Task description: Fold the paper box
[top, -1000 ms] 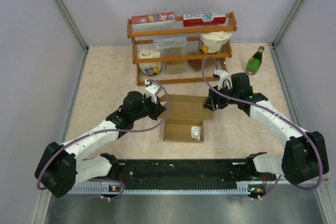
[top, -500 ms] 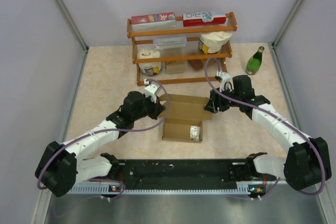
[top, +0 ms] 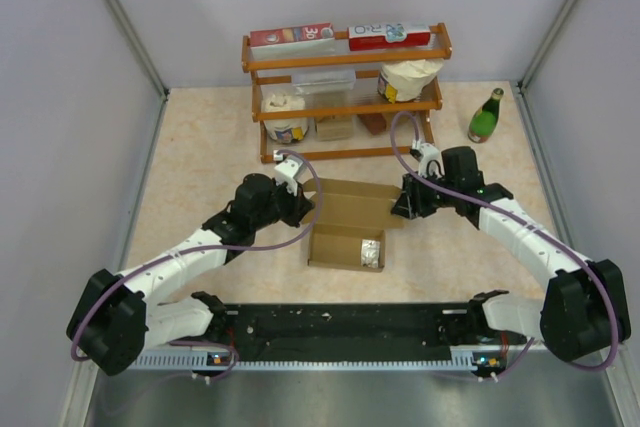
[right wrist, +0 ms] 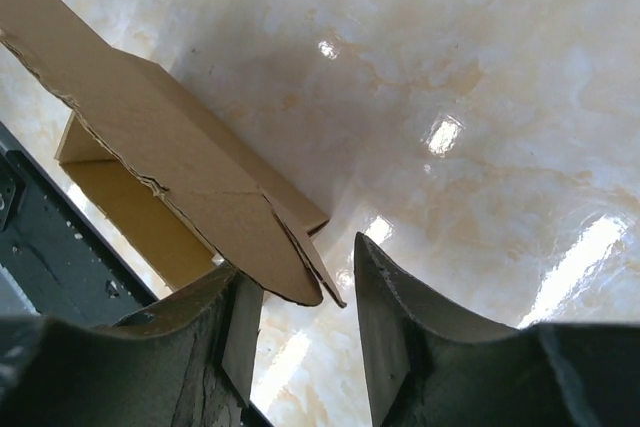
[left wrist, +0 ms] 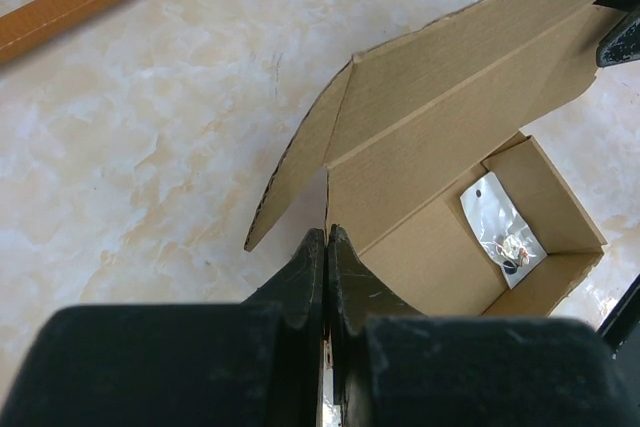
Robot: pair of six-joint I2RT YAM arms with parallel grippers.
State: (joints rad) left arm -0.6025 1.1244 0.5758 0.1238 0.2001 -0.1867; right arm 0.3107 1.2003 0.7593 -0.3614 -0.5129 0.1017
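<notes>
Where its two fingers meet with no gap, the left hand [left wrist: 327,242] is pinched on the thin left wall of the paper box [left wrist: 440,147]. It grips at the corner from which a side flap [left wrist: 300,169] swings out over the desk [left wrist: 150,147]. The right hand [right wrist: 303,265] has its fingers apart. The rounded tip of the box's opposite flap [right wrist: 270,247] lies in the gap, close against one finger and clear of the other.

The box sits open at the middle of the desk, its tray toward the arms and its broad lid panel opened back toward the far side. A small clear bag [left wrist: 497,230] lies at the tray's right end.

Behind the box stands a wooden rack [top: 345,154] with two red-and-white cartons [top: 292,36] on top and a paper roll [top: 285,117] among the goods below. A green bottle [top: 486,115] stands well apart at the far right.

Both arms reach forward and inward from the near corners, elbows out. Their wrists bend down to the box's two ends, and a purple cable [top: 318,192] loops over each.
</notes>
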